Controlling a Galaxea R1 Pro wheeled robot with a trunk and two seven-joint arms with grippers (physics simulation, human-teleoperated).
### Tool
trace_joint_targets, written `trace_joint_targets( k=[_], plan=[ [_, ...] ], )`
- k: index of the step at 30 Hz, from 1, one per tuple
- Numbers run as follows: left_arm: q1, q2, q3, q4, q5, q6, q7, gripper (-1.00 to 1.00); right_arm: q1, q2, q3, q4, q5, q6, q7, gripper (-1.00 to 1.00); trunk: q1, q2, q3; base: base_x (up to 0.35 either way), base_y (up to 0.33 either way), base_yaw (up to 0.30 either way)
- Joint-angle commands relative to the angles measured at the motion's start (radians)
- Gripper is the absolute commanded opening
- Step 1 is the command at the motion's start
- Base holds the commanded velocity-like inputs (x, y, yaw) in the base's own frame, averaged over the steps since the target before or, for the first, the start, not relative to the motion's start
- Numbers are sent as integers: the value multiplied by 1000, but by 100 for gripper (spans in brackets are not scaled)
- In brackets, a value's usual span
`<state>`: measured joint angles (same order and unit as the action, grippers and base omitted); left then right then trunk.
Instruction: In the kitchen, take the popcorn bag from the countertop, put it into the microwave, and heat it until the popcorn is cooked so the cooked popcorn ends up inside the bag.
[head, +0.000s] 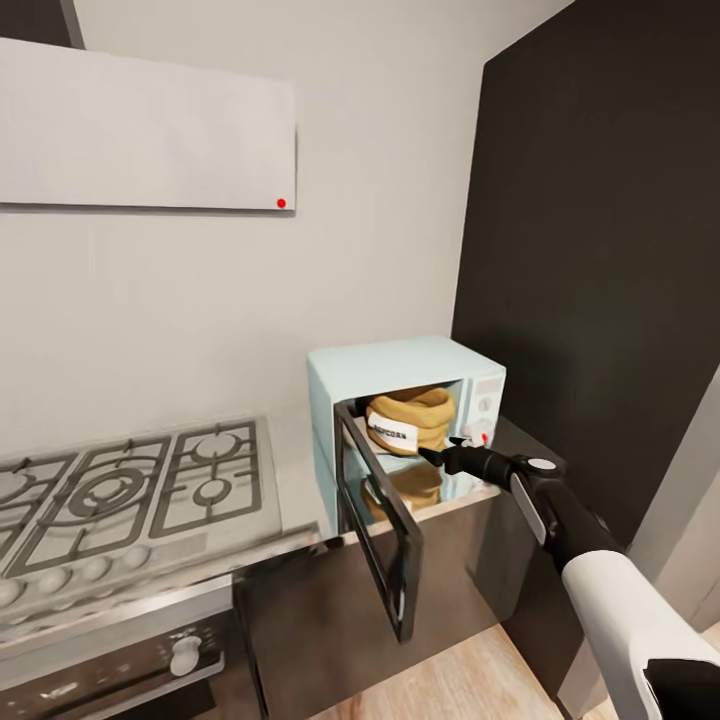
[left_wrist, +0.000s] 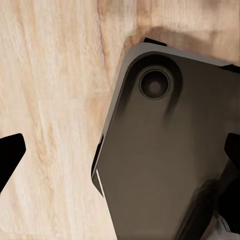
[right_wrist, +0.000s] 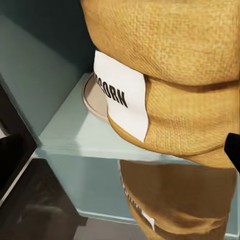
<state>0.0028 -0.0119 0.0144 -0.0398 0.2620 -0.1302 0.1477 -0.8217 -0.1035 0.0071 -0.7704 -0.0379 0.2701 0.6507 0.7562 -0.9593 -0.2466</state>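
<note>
Right gripper (head: 432, 455) reaches at the open microwave (head: 400, 362); jaw state unclear, probably apart and holding nothing. Popcorn bag (head: 408, 420) sits inside on the turntable (right_wrist: 95, 97). Left jaws apart over wood floor (left_wrist: 50, 100).

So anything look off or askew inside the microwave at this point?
Nothing spilled or damaged. The popcorn bag sits inside the microwave, partly on the round turntable, near the front edge of the cavity floor. The door hangs wide open, and the right gripper is right beside the bag.
</note>
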Motion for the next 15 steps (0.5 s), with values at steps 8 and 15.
trace_joint_targets(
  k=[8,15],
  plan=[
    [0,0,1,-2,3,-2,3,100,0,3,3,0,2,8,1,100,0,-1,-1,182,0,0],
    [0,0,1,-2,3,-2,3,100,0,3,5,2,0,8,5,100,0,-1,-1,183,0,0]
  ],
)
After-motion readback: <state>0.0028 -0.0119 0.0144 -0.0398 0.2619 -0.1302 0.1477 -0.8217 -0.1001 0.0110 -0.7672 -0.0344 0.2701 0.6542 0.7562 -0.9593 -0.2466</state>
